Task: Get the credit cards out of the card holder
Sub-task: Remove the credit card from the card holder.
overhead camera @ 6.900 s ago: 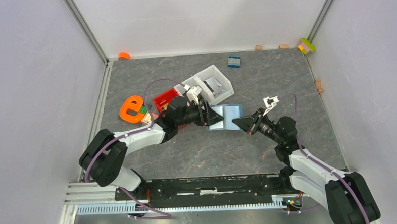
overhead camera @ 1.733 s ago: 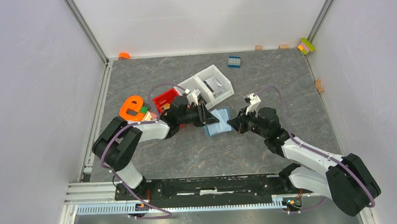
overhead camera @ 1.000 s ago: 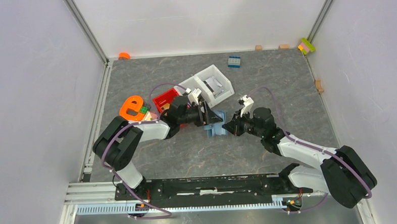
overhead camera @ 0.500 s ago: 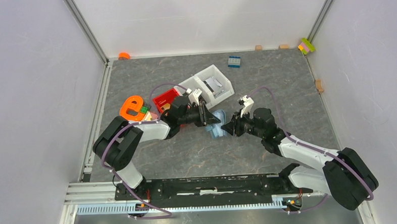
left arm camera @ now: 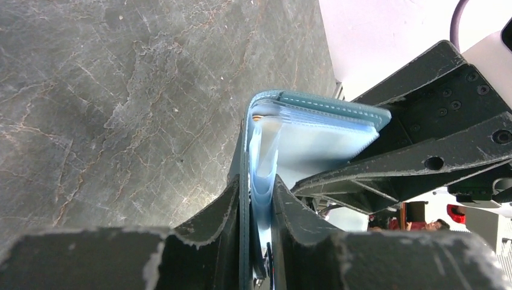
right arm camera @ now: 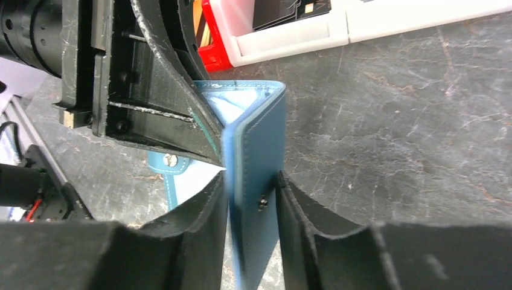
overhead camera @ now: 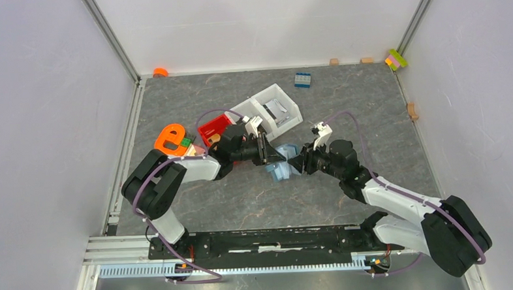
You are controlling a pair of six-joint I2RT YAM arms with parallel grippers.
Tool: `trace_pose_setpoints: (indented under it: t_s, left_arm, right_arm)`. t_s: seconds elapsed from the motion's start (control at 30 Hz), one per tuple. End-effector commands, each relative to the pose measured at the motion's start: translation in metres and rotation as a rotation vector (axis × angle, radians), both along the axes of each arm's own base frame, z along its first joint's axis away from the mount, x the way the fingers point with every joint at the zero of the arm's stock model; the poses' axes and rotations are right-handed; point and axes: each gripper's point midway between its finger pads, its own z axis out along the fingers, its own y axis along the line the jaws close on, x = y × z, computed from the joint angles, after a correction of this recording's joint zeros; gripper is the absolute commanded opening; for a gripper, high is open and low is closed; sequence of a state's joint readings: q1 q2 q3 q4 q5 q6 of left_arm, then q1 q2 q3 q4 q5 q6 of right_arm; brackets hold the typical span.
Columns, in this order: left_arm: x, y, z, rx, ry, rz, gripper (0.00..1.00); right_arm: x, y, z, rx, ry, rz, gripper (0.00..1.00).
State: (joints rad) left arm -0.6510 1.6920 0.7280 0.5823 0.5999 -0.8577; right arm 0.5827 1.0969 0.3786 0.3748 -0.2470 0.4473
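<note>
The teal card holder (overhead camera: 282, 165) is held off the floor between both arms, partly folded open, with its pale blue sleeves fanned out (left arm camera: 314, 130). My left gripper (overhead camera: 272, 156) (left arm camera: 256, 180) is shut on one teal cover and the sleeves beside it. My right gripper (overhead camera: 296, 163) (right arm camera: 252, 175) is open, and the other teal flap (right arm camera: 259, 145) with its snap stud stands between its fingers. A thin tan edge (left arm camera: 258, 119) shows inside the sleeves near the fold; the rest of the credit cards are hidden.
Just behind the grippers stand a white bin (overhead camera: 290, 111) holding dark items and a red bin (overhead camera: 213, 128). An orange part (overhead camera: 170, 140) lies at the left. A blue studded brick (overhead camera: 302, 79) and small blocks lie along the far wall.
The left gripper has closed on the card holder while the right gripper's jaws have spread. The holder has lowered and folded narrower between the two arms.
</note>
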Motion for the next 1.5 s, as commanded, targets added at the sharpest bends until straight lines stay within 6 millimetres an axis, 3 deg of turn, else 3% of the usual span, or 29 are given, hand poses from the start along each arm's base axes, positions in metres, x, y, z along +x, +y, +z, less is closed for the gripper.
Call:
trace_pose_setpoints:
  t_s: [0.0, 0.23, 0.47, 0.63, 0.87, 1.07, 1.23, 1.47]
  left_arm:
    - [0.006, -0.01, 0.027, -0.078, -0.034, -0.027, 0.3]
    - [0.006, -0.007, 0.029, -0.077, -0.043, -0.015, 0.64]
    - [0.004, -0.008, 0.032, -0.084, -0.063, -0.021, 0.77]
    - [-0.001, -0.013, 0.029, -0.055, -0.073, -0.041, 0.93]
    - [-0.001, -0.017, 0.019, 0.014, -0.07, -0.044, 0.95]
    - [0.004, -0.014, 0.006, 0.083, -0.046, -0.023, 0.81]
    - [0.004, -0.013, 0.003, 0.093, -0.038, -0.019, 0.92]
    - [-0.006, -0.024, 0.005, 0.089, -0.051, -0.068, 0.94]
  right_arm:
    - [0.011, -0.003, 0.021, 0.016, -0.065, -0.047, 0.33]
    - [0.016, -0.01, 0.016, -0.003, -0.038, -0.094, 0.15]
    - [0.015, -0.008, 0.011, 0.02, 0.008, -0.085, 0.11]
    - [0.012, -0.003, 0.008, 0.046, 0.043, -0.054, 0.12]
    - [0.01, 0.002, 0.008, 0.067, 0.051, -0.031, 0.13]
    - [0.015, -0.006, 0.004, 0.046, 0.062, -0.083, 0.16]
    - [0.015, -0.006, 0.005, 0.051, 0.069, -0.089, 0.18]
    - [0.017, -0.004, 0.003, 0.065, 0.087, -0.095, 0.19]
